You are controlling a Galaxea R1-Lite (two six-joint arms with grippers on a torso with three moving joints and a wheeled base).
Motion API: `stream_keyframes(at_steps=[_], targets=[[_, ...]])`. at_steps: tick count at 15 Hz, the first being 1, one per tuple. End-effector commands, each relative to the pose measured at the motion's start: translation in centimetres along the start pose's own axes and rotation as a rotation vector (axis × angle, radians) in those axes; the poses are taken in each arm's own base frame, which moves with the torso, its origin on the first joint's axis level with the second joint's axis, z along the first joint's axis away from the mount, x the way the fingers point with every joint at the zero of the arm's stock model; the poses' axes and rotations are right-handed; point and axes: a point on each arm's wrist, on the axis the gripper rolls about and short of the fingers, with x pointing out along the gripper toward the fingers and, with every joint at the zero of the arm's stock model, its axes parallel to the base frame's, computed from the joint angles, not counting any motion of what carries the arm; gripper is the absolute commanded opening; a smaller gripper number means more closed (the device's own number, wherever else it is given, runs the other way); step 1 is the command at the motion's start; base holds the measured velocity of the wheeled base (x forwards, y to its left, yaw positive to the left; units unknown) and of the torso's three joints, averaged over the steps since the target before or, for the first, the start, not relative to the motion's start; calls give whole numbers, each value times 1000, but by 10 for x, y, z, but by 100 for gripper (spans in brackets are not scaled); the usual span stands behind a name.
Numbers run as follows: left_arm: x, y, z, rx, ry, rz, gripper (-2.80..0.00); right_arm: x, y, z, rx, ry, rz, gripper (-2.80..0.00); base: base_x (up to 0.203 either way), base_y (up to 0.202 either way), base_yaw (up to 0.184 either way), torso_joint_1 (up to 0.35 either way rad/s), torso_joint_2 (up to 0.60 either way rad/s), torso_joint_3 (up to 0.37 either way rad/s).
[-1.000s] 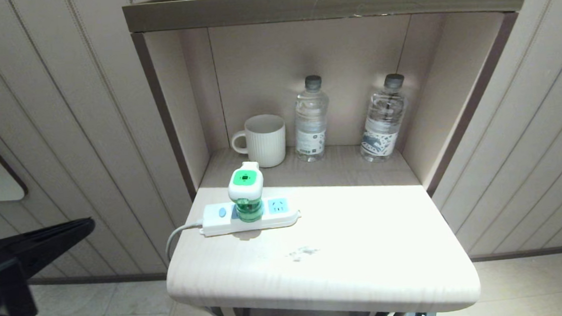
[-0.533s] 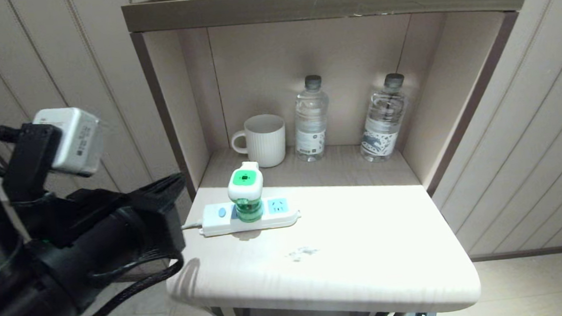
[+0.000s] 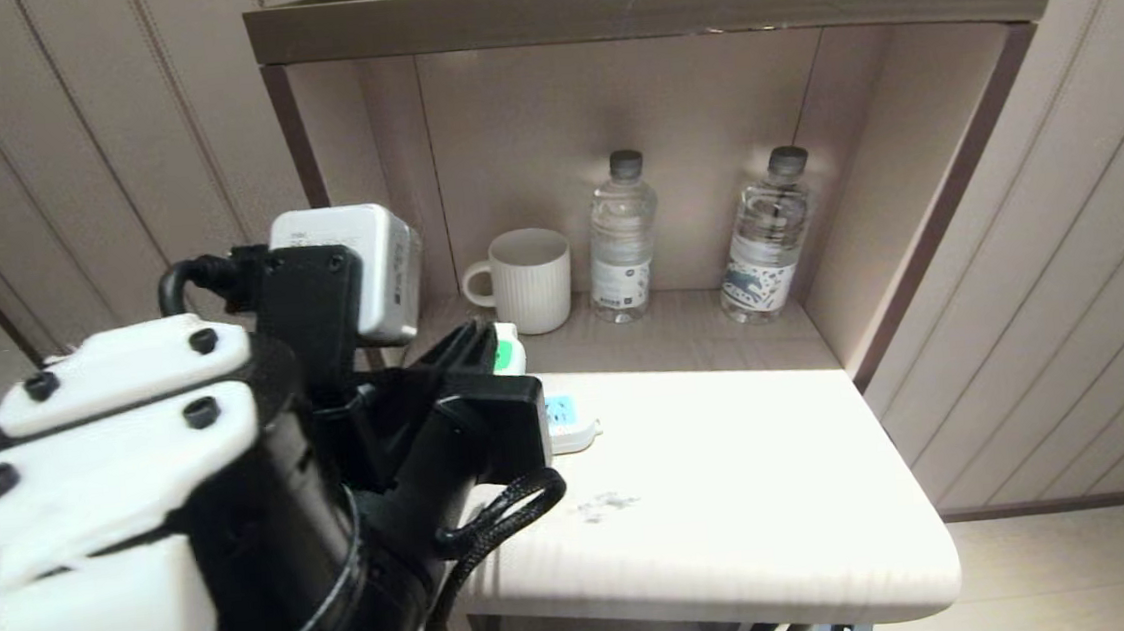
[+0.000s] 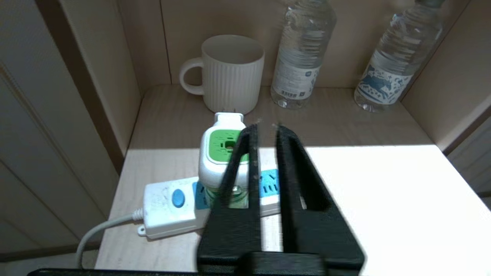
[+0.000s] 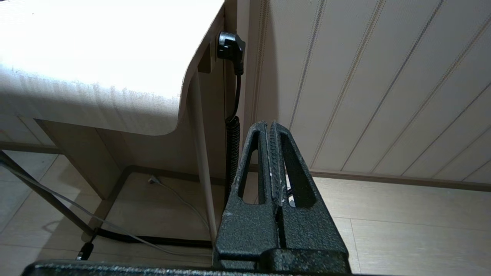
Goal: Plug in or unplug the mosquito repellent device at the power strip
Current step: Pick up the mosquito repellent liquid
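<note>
The mosquito repellent device (image 4: 221, 147), white with a green face and a green bottle beneath, stands plugged into the power strip (image 4: 165, 203) at the table's left. In the head view my left arm covers most of both; only a green sliver of the device (image 3: 503, 356) and the strip's right end (image 3: 569, 425) show. My left gripper (image 4: 265, 128) hovers above and just right of the device, its jaws parted by a narrow gap with nothing between them. Parked beside the table above the height of its top, my right gripper (image 5: 268, 124) is shut and empty.
A white ribbed mug (image 3: 529, 278) and two clear water bottles (image 3: 622, 236) (image 3: 766, 234) stand in the shelf recess behind the strip. The table (image 3: 737, 502) reaches to the right. A black plug and coiled cord (image 5: 232, 122) hang under it by the wall.
My left arm has swung up from the lower left to over the table's left part, now covering the device in the head view. Its jaws have parted slightly.
</note>
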Motion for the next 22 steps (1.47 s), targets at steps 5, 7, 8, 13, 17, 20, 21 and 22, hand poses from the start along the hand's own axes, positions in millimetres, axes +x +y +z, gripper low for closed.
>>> stream_keyframes(at_steps=[5,7,8,13,17,20,21,22], targets=[[16,-24,-19,41,-6,17,0,0,0,0,0,2,1,-280,0,0,0,0,0,0],[21,-25,-24,37,-13,26,0,0,0,0,0,2,1,-280,0,0,0,0,0,0],[24,-27,-28,45,-8,32,0,0,0,0,0,2,1,-280,0,0,0,0,0,0],[46,-22,-37,34,-19,96,0,0,0,0,0,2,1,-280,0,0,0,0,0,0],[58,-20,-46,38,-11,125,0,0,0,0,0,2,1,-280,0,0,0,0,0,0],[65,-20,-51,36,-13,140,0,0,0,0,0,2,1,-280,0,0,0,0,0,0],[65,-19,-51,36,-13,140,0,0,0,0,0,2,1,-280,0,0,0,0,0,0],[65,-19,-51,36,-13,140,0,0,0,0,0,2,1,-280,0,0,0,0,0,0]])
